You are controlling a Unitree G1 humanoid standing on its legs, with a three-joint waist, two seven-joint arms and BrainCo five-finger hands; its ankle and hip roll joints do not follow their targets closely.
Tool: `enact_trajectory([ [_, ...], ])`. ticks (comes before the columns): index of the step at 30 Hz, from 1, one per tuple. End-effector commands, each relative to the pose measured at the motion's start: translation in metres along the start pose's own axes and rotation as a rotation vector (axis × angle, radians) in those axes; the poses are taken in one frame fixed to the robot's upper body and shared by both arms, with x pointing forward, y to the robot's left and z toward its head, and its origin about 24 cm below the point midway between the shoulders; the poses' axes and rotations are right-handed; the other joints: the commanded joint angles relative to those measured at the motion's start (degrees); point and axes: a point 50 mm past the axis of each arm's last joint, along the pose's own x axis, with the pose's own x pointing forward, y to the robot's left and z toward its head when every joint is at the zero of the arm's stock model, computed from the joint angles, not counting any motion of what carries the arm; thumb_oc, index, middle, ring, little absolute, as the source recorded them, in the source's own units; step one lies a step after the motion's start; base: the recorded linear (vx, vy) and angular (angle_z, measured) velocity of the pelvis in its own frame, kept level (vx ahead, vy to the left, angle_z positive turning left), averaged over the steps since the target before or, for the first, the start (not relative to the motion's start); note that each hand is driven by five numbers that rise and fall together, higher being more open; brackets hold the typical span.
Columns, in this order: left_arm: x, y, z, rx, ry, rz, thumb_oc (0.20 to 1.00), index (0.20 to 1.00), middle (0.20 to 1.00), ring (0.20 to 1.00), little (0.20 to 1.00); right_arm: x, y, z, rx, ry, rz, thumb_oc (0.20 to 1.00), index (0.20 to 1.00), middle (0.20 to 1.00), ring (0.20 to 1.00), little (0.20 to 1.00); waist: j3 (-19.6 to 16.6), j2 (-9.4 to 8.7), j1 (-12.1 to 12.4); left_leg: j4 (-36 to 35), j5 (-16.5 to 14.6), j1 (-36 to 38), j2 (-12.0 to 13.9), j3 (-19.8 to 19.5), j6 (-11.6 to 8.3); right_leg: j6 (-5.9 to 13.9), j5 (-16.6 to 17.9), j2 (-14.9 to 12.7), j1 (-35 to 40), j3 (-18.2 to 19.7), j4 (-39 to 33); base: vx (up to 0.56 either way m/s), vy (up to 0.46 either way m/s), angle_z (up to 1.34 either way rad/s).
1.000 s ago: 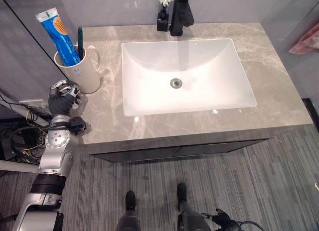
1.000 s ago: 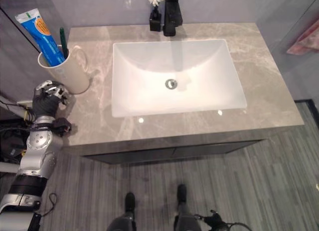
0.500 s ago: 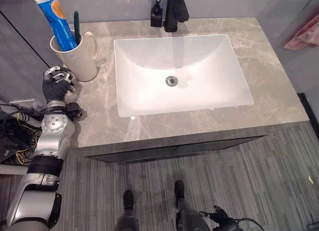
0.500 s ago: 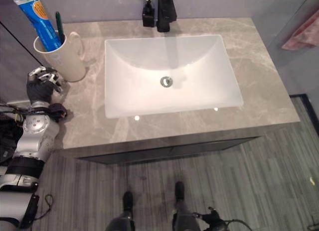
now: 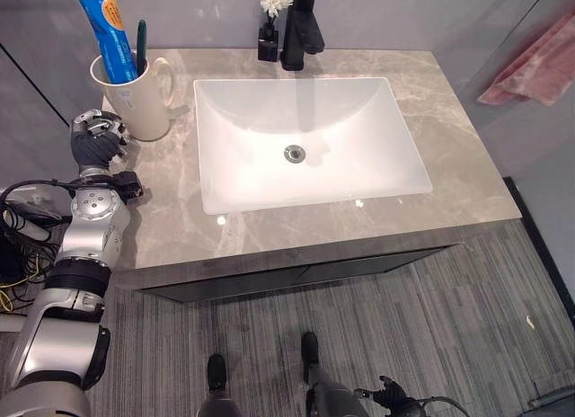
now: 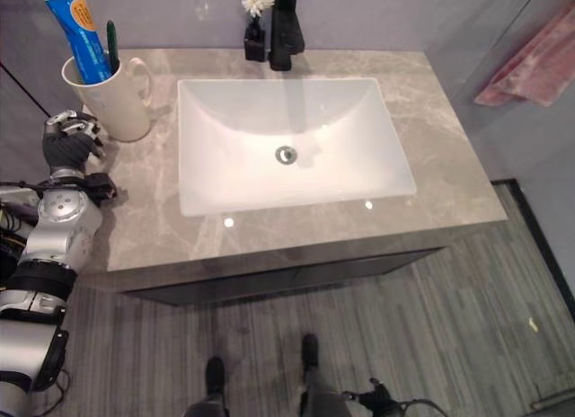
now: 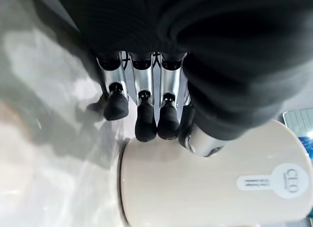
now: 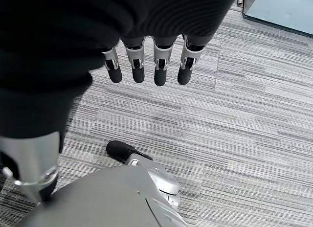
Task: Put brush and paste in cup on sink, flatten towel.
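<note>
Nearest, grey striped carpet floor (image 5: pixel 377 300) runs below the counter; over it the right hand (image 8: pixel 146 65) hangs with fingers (image 8: pixel 158 73) straight and relaxed, holding nothing. Above the floor, a dark drawer front (image 5: pixel 296 275) sits under the edge of the grey-brown marble countertop (image 5: pixel 171 210). At the counter's left edge the left hand (image 5: pixel 94 140) rests over the stone, its fingers (image 7: pixel 142 122) loosely bent, dark tips just beside the base of the cup and clasping nothing; whether the tips touch the cup cannot be told. Set into the middle of the counter is a white rectangular basin (image 5: pixel 305 138) with a round metal drain (image 5: pixel 293 152). At the far left corner of the counter stands the cream ceramic cup with a side handle (image 5: pixel 133 98), upright. In it stand a blue-and-white toothpaste tube with an orange patch (image 5: pixel 106 35), leaning slightly left, and a dark green toothbrush handle (image 5: pixel 141 47) beside it. At the far middle edge stands a black faucet (image 5: pixel 298 26), with a small black bottle holding white flowers (image 5: pixel 269 22) just to its left. Farthest right, beyond the counter, a pink towel (image 5: pixel 535 66) hangs against the wall, bunched in folds.
</note>
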Motion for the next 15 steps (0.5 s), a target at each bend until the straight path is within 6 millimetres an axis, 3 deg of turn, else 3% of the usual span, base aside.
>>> enact_trajectory([
  [1, -0.01, -0.01, -0.011, -0.07, 0.021, 0.008, 0.2, 0.2, 0.2, 0.2, 0.2, 0.0, -0.005, -0.005, -0.029, 0.019, -0.012, 1.0, 1.0, 1.0, 1.0, 1.0, 3.2, 3.0, -0.5, 0.2, 1.0, -0.7, -0.2, -4.8, 1.13, 1.91, -2.8, -0.4, 6.9, -2.7, -0.1, 0.03, -0.014, -0.04],
  [7, -0.039, -0.004, -0.018, -0.112, -0.008, -0.06, 0.2, 0.2, 0.2, 0.2, 0.2, 0.002, -0.012, 0.0, -0.021, 0.001, -0.024, 1.0, 1.0, 1.0, 1.0, 1.0, 3.5, 3.37, 1.0, 0.2, 1.0, -0.2, -0.4, -4.9, 1.26, 1.66, -3.0, -0.5, 7.7, -3.3, -0.1, -0.01, -0.005, 0.0],
  [15, -0.053, -0.005, -0.026, -0.106, 0.01, -0.131, 0.2, 0.2, 0.2, 0.2, 0.2, 0.002, -0.014, 0.0, -0.037, -0.005, -0.015, 1.0, 1.0, 1.0, 1.0, 1.0, 3.9, 4.11, 1.6, 0.2, 1.5, -0.6, -0.4, -5.0, 1.31, 1.44, -2.8, -0.4, 7.5, -3.5, -0.1, -0.02, -0.003, 0.02],
])
